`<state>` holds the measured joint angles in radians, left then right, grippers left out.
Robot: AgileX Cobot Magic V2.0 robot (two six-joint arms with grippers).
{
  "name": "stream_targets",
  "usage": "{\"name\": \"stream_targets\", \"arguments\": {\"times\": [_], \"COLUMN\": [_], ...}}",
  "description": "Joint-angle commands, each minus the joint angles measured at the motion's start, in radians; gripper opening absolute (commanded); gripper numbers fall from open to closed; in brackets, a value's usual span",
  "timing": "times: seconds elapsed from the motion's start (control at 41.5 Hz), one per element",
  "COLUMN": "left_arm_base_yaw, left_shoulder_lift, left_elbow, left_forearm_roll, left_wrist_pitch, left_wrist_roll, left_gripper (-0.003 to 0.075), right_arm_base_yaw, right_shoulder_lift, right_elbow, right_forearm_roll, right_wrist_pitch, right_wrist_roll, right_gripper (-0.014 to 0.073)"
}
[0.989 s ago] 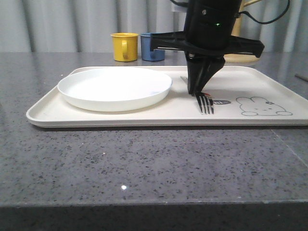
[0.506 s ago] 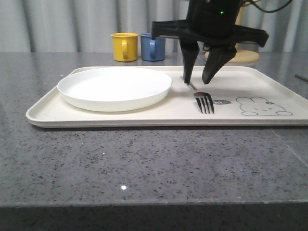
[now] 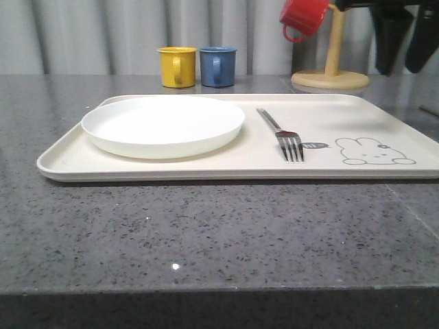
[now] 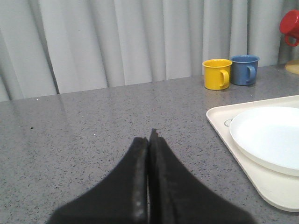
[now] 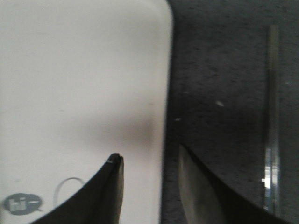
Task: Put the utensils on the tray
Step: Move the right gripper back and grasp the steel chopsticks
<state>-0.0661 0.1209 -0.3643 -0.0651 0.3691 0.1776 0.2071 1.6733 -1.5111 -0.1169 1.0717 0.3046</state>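
Observation:
The cream tray (image 3: 75,154) holds a round white plate (image 3: 163,125) on its left half. A silver fork (image 3: 282,135) lies on the tray beside the rabbit drawing (image 3: 374,152), tines toward the front. My right gripper (image 3: 400,68) hangs open and empty, high above the tray's far right corner. In the right wrist view this gripper (image 5: 148,154) straddles the tray's edge (image 5: 161,93), and silver chopsticks (image 5: 271,116) lie on the grey table beyond it. My left gripper (image 4: 149,136) is shut with nothing in it, high over the table left of the tray (image 4: 224,122) and plate (image 4: 271,137).
A yellow mug (image 3: 178,66) and a blue mug (image 3: 218,66) stand behind the tray. A red mug (image 3: 304,17) hangs on a wooden mug stand (image 3: 330,77) at the back right. Grey curtains close off the back.
My right gripper opened off the fork, then rose and swung right, away from it. The fork stays flat on the tray. Plate and mugs have not moved.

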Motion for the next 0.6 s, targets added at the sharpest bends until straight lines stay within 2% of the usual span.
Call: {"name": "stream_targets", "arguments": {"times": [0.0, 0.338, 0.579], "left_arm_base_yaw": [0.0, 0.0, 0.0], "left_shoulder_lift": [0.01, 0.01, 0.01], "left_elbow": [-0.028, -0.028, -0.028], "left_forearm_roll": [-0.011, -0.011, -0.011], "left_wrist_pitch": [-0.085, -0.085, -0.085], "left_wrist_roll": [-0.009, -0.009, -0.009], "left_gripper": [-0.0019, -0.0019, -0.0019], "right_arm_base_yaw": [-0.078, -0.277, -0.294], "right_shoulder_lift": [-0.051, -0.018, 0.054], "right_elbow": [-0.028, -0.027, -0.027], "right_forearm_roll": [-0.019, 0.086, 0.093], "right_wrist_pitch": [-0.007, 0.032, 0.042], "right_wrist_roll": [-0.069, -0.246, -0.278], "right_gripper": [0.0321, 0.0321, 0.0317]}}
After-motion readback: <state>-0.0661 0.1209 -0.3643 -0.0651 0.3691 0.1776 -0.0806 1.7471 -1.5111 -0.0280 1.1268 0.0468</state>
